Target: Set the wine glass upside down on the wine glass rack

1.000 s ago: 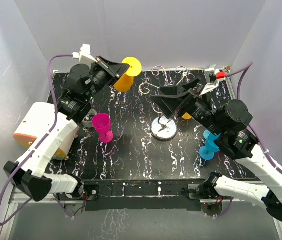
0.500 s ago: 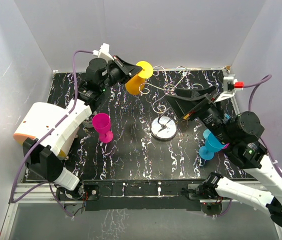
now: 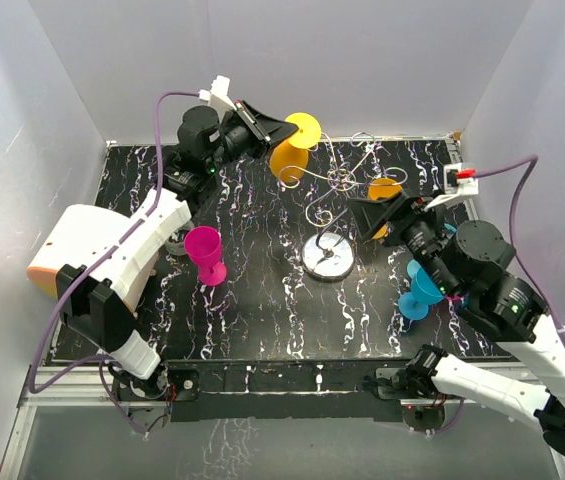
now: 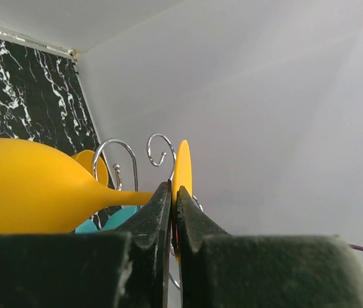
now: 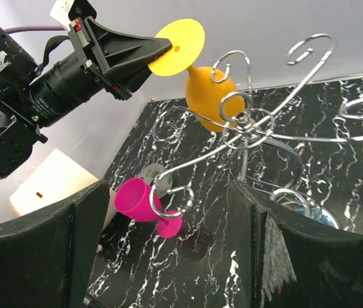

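My left gripper (image 3: 284, 128) is shut on the flat foot of a yellow wine glass (image 3: 288, 160). It holds the glass high in the air, foot up and bowl down, tilted, right beside the curled arms of the silver wire rack (image 3: 347, 180). In the left wrist view the jaws (image 4: 173, 192) pinch the yellow foot disc, with the bowl (image 4: 27, 186) at left and the rack curls (image 4: 162, 147) just behind. The right wrist view shows the glass (image 5: 210, 96) next to a rack loop (image 5: 245, 122). My right gripper (image 3: 367, 215) is open and empty, right of the rack.
The rack's round base (image 3: 328, 255) stands mid-table. A second yellow glass (image 3: 384, 188) stands upright by the rack's right side. A pink glass (image 3: 205, 250) stands upright at left, a blue glass (image 3: 422, 285) at right. A cream box (image 3: 72, 250) sits at the left edge.
My left gripper has carried the yellow glass to the right, up to the rack's arms. My right arm has drawn back to the right, uncovering the standing yellow glass.
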